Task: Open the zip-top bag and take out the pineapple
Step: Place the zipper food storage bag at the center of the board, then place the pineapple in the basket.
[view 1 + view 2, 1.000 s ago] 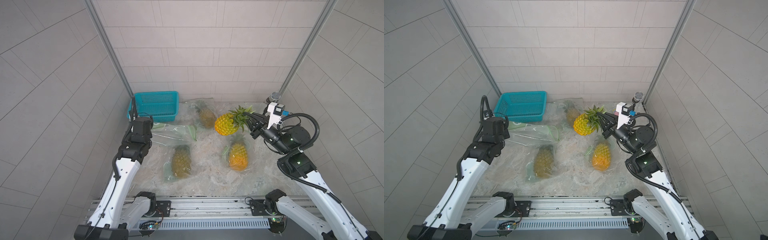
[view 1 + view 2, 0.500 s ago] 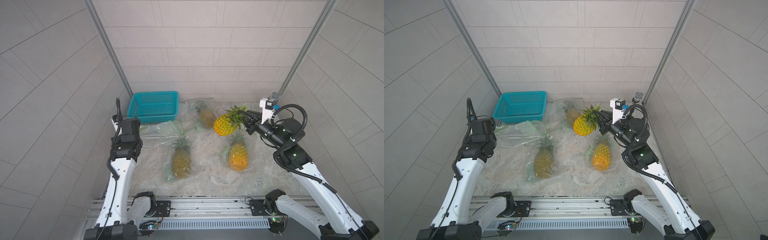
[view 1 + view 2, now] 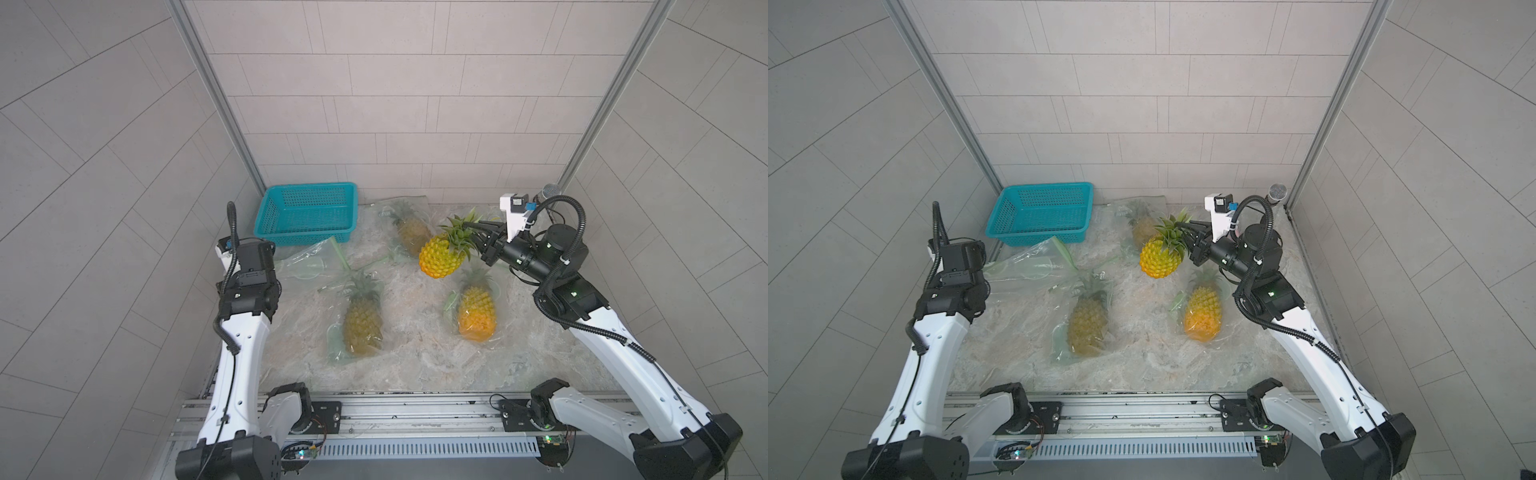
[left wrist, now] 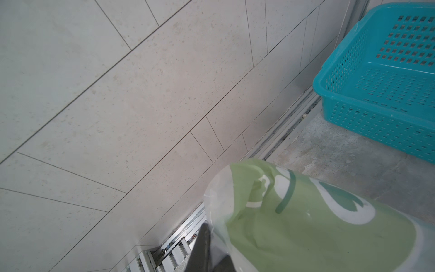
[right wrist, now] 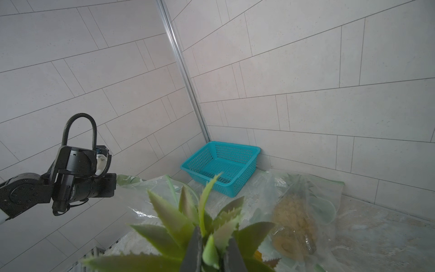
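no legible text, green marks on zip-top bag [image 4: 306,223] unreadable, tiny print on left arm [image 5: 70,189] unreadable

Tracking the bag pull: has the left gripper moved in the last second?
Yes. The left gripper has drawn away from the teal basket toward the left wall, and the empty bag came with it.

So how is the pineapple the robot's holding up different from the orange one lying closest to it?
The held pineapple is bare; the orange pineapple is inside a clear bag. The held pineapple hangs in the air, its leaves pinched by the right gripper; the orange pineapple lies on the table. The held pineapple is yellow, the orange pineapple darker. Both have green leafy tops.
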